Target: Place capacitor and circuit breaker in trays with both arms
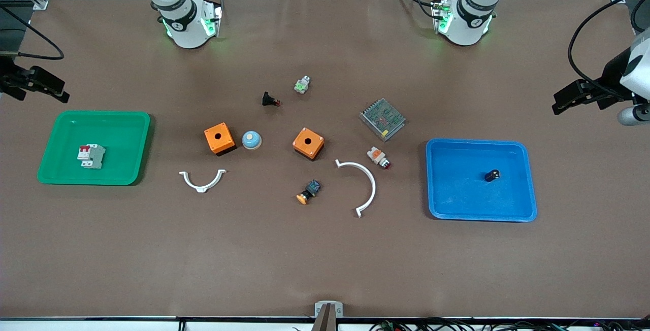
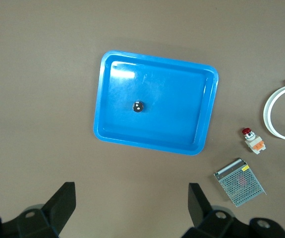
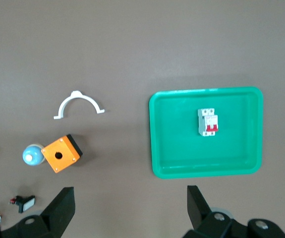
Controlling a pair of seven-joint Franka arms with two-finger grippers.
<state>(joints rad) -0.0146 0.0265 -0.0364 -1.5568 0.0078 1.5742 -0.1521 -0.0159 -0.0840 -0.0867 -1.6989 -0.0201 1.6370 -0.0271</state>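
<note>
Blue plastic tray, toward my left arm's end of the tabletop, holds the tiny black capacitor: light, rigid, prone to roll; grip its sides. Green tray, toward my right arm's end, holds the white-grey circuit breaker: stiff, blocky; grip its flat flanks. Left gripper and right gripper: jaws wide open, empty, each over the tabletop beside its tray.

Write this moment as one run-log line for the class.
capacitor: in blue tray | circuit breaker: in green tray | left gripper: open, raised | right gripper: open, raised

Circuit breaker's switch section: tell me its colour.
Red, on the white-grey circuit breaker lying in the green tray; the right wrist view shows it best.
</note>
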